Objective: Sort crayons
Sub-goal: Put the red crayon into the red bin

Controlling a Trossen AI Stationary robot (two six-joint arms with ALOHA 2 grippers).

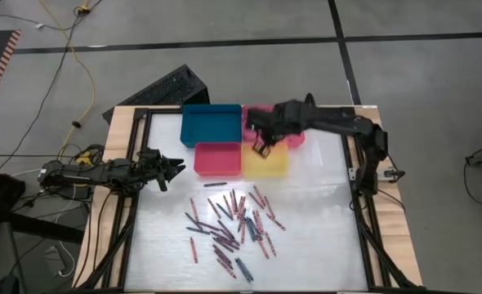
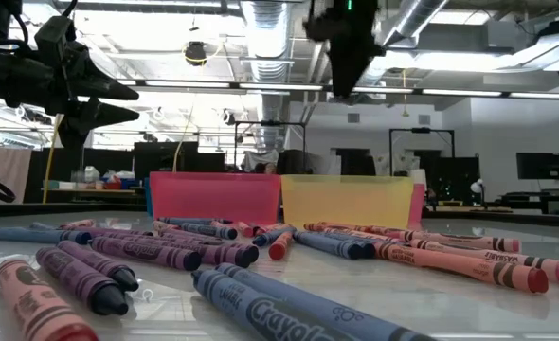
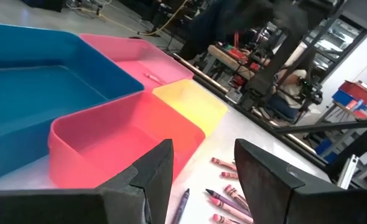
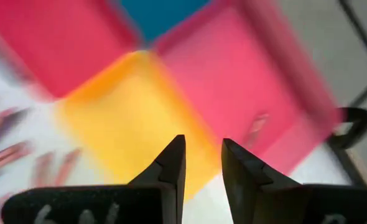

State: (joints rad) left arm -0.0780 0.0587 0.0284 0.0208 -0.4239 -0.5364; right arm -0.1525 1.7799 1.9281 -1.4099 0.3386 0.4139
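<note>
My right gripper (image 1: 263,149) hangs above the trays at the far side of the bench (image 1: 323,237), over the seam between the yellow tray (image 1: 266,161) and the pink tray (image 1: 294,137). Its fingers stand slightly apart with nothing between them. One pinkish crayon (image 4: 256,128) already lies on the floor of that pink tray. My left gripper (image 1: 176,168) waits at the left edge of the bench, fingers partly open and empty, facing the red tray (image 3: 127,134) and the blue tray (image 3: 40,87).

The crayons (image 1: 233,224) are nearly all heaped in a loose scatter on the near middle of the bench, well apart from the trays: purple, dark blue, red and pink sticks crossing and touching each other.

The step in hand, as I judge it, is going to the heap for the next crayon. To do it well I should pick one at the fringe of the pile that lies clear of its neighbours, line my fingers across its length, and come straight down so the tips straddle it.

The crayons are slim round sticks in paper wrappers with blunt cone tips; they will roll on the glossy, reflective bench if nudged. The trays are smooth, thin-walled rectangular plastic, the yellow one faintly translucent.
</note>
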